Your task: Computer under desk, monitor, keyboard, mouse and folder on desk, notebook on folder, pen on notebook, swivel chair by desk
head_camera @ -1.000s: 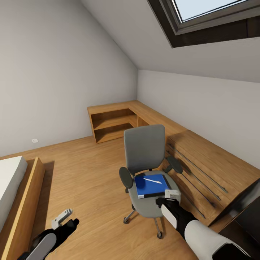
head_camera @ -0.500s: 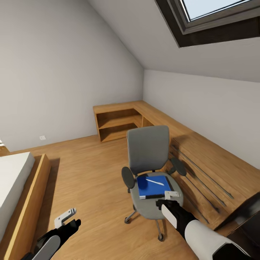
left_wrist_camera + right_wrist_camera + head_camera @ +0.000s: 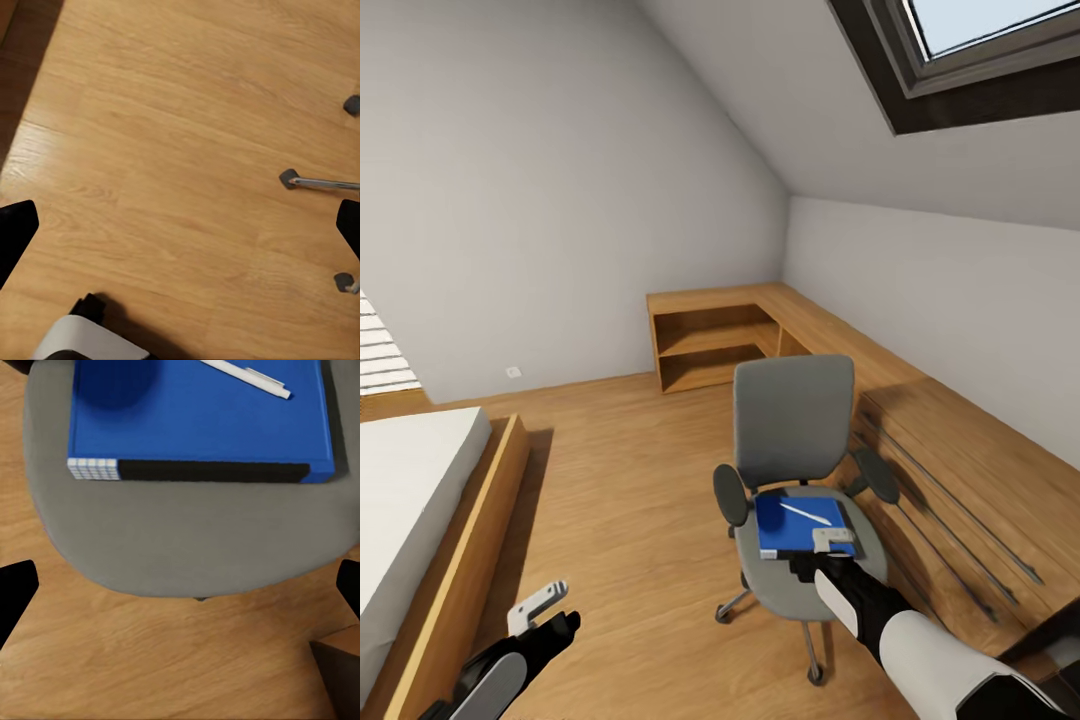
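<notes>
My right gripper (image 3: pixel 833 541) hangs over the front edge of the swivel chair (image 3: pixel 792 440) seat, jaws spread wide w/ nothing between them; in the right wrist view both black fingertips (image 3: pixel 16 592) sit far apart at the frame sides, seat front and floor between. Just past them lies the folder (image 3: pixel 199 416), bright blue w/ a black spine facing me, flat on the grey seat, covering most of its back half. The pen (image 3: pixel 241 375), slim and white, rests diagonally on top of the folder toward its far right corner. No notebook I can make out.

My left gripper (image 3: pixel 537 606) hangs low over bare wood floor (image 3: pixel 620 500), well apart from the chair, to its left. Jaws also spread, empty; left wrist view has the chair's chrome legs and castors (image 3: pixel 289 178) off to one side.

Beyond the chair: low oak shelving (image 3: pixel 710 340) along the walls into the corner. Bed (image 3: pixel 420 500) w/ wood frame at the floor's left edge. Skylight (image 3: pixel 980 40) up top.
</notes>
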### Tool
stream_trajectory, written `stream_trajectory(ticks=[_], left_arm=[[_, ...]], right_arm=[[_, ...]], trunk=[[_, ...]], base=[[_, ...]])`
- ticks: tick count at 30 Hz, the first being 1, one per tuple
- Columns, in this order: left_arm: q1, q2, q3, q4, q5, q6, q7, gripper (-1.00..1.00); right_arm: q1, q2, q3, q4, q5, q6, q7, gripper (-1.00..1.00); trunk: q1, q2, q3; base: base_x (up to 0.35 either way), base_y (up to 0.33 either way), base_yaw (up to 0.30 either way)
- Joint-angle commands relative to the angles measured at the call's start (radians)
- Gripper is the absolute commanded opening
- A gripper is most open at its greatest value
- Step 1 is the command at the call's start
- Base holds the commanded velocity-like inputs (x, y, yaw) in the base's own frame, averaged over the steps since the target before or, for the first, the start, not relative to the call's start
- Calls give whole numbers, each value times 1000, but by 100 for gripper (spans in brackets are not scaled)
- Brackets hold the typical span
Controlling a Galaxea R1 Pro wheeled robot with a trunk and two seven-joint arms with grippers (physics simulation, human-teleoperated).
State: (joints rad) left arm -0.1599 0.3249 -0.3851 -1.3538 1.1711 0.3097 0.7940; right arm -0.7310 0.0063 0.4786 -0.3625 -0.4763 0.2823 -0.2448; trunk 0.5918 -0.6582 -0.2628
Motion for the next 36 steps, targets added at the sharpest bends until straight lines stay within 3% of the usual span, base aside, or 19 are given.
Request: stream_trajectory(ticks=[1, 36], left_arm=[[-1, 1, -2, 2, 3, 2, 6, 100], [-1, -1, -1, 28, -1, -1, 1, 100]], right_arm=[[-1, -1, 8, -2, -8, 4, -8, 100], [-1, -10, 4, -2, -12, -66, -6, 100]], trunk=[[0, -1, -1], [0, -1, 0]], base=[[19, -1, 39], [283, -6, 3]])
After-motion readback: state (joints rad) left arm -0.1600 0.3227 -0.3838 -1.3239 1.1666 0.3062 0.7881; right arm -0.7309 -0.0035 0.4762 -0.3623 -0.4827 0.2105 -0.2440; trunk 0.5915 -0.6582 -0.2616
